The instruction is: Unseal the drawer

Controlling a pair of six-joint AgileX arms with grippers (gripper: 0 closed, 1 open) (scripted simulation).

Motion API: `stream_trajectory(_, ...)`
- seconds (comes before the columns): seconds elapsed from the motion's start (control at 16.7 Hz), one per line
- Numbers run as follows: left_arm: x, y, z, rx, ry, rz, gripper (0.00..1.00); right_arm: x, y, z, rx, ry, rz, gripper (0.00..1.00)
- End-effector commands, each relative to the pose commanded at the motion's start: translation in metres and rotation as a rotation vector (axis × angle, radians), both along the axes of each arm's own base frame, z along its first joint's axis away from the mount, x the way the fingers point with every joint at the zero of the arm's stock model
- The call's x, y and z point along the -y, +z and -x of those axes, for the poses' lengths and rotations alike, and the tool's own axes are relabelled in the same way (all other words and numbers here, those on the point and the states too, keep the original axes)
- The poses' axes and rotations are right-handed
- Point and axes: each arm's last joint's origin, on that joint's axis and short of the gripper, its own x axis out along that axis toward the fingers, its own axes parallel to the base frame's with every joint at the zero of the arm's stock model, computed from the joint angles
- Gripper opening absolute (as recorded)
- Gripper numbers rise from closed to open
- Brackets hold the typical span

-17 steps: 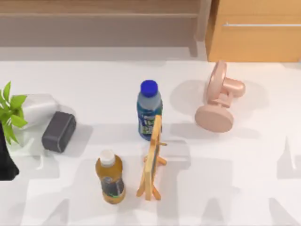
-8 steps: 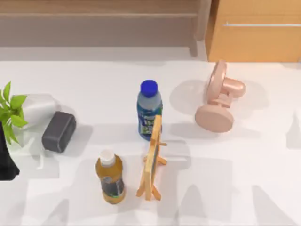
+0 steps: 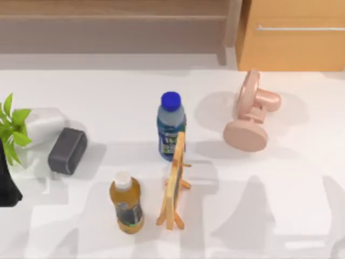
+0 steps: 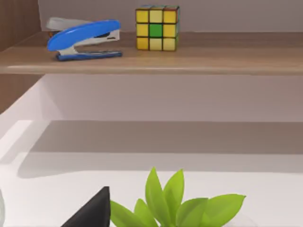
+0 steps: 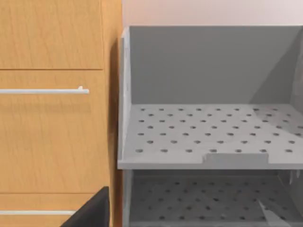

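Observation:
The drawer (image 3: pixel 294 51) is a light orange-tan wooden front at the table's far right, with a thin silver bar handle (image 3: pixel 299 28). It looks closed. In the right wrist view the same drawer (image 5: pixel 52 137) and its handle (image 5: pixel 42 91) face the camera some way off. A black part of my right gripper (image 5: pixel 90 210) shows low in that view, apart from the handle. My left arm (image 3: pixel 8 186) sits parked at the table's left edge beside a plant. A black part of my left gripper (image 4: pixel 90 213) shows in its wrist view.
On the table stand a blue-capped bottle (image 3: pixel 171 125), a tea bottle (image 3: pixel 126 204), a wooden frame stand (image 3: pixel 175 183), a pink fan (image 3: pixel 250 110), a grey speaker (image 3: pixel 67 151) and a potted plant (image 3: pixel 13 129). A brown shelf (image 4: pixel 156 54) holds a stapler and a cube. A grey perforated rack (image 5: pixel 208 132) stands beside the drawer.
Shadows on the right half of the table have shifted toward the middle. The objects and the left arm have not moved.

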Motion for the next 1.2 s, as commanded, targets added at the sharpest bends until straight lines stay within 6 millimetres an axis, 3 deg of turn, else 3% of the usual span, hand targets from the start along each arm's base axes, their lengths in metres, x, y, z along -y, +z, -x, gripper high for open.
stream_trajectory(0.24, 0.0, 0.0, 0.0, 0.0, 0.0, 0.0, 1.0, 0.024, 0.002, -0.01, -0.001, 0.007, -0.001, 1.0)
stream_trajectory(0.66, 0.0, 0.0, 0.0, 0.0, 0.0, 0.0, 1.0, 0.024, -0.001, -0.018, -0.006, 0.008, 0.029, 1.0)
stream_trajectory(0.96, 0.0, 0.0, 0.0, 0.0, 0.0, 0.0, 1.0, 0.018, -0.019, -0.073, 0.001, 0.002, 0.3, 1.0)
stream_trajectory(1.2, 0.0, 0.0, 0.0, 0.0, 0.0, 0.0, 1.0, -0.013, -0.053, -0.137, 0.007, -0.008, 0.666, 1.0)
